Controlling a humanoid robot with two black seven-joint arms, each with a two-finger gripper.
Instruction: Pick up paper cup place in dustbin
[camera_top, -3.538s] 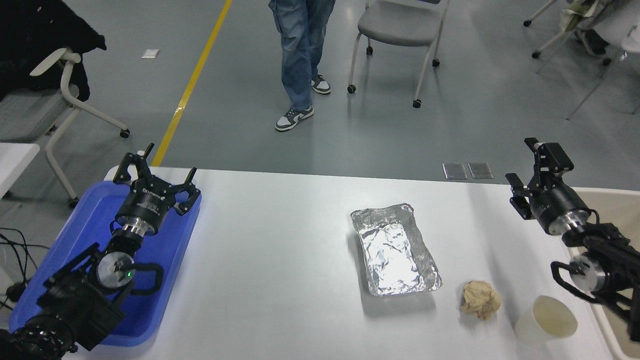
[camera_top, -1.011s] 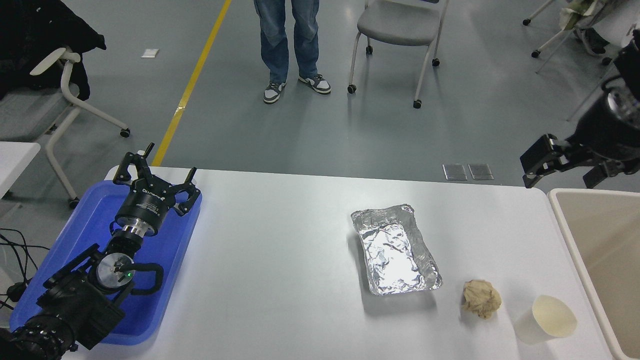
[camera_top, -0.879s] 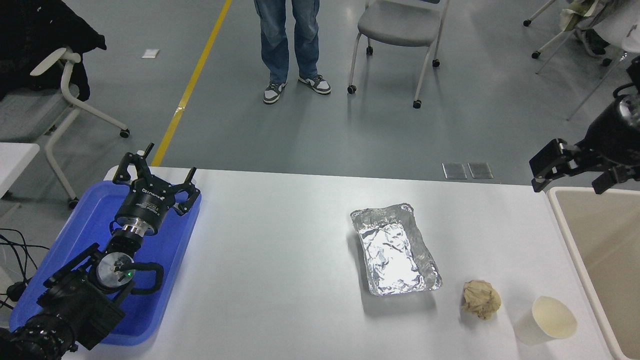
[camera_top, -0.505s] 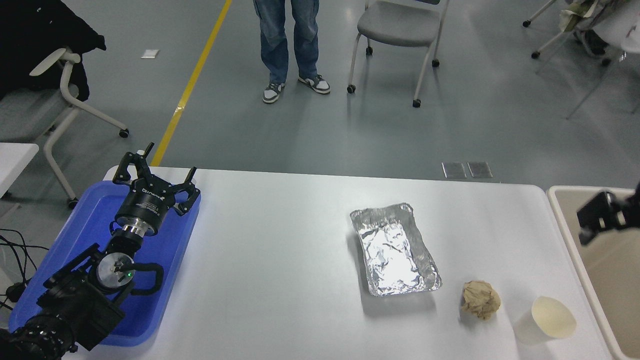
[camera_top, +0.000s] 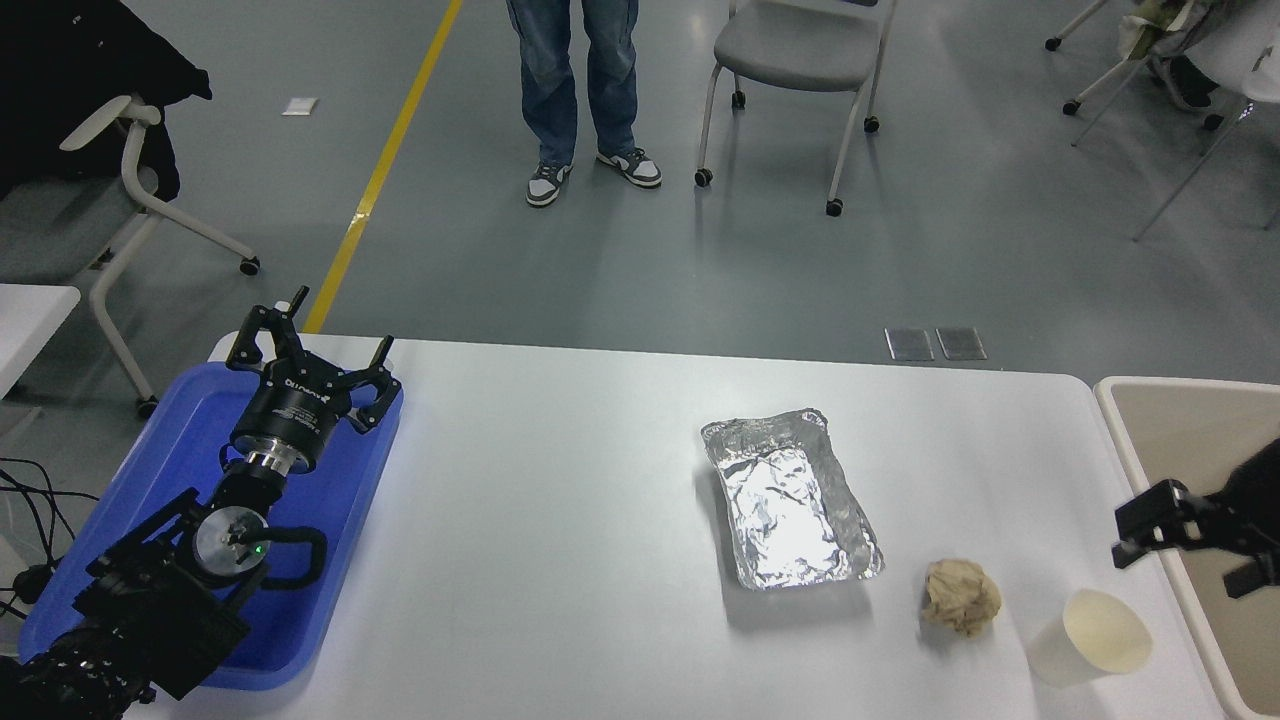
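Observation:
The paper cup (camera_top: 1093, 640), white with a cream inside, stands upright near the table's front right corner. Just right of the table is the dustbin (camera_top: 1122, 432), beige with a pale rounded rim, cut off by the picture's edge. My right gripper (camera_top: 1198, 552) comes in from the right edge and hangs open over the bin's left rim, a little above and to the right of the cup, holding nothing. At the lower left my left gripper (camera_top: 306, 362) is parked open over a blue tray.
A crumpled tan paper ball (camera_top: 961, 597) lies just left of the cup, and a silver foil tray (camera_top: 790, 498) lies behind it. The blue tray (camera_top: 340, 490) lies on the table's left end. A person's legs (camera_top: 580, 90) and chairs stand beyond the far edge.
My right gripper has moved across at about the same height to the bin's left rim close beside the cup. Cup, paper ball and foil tray have not moved.

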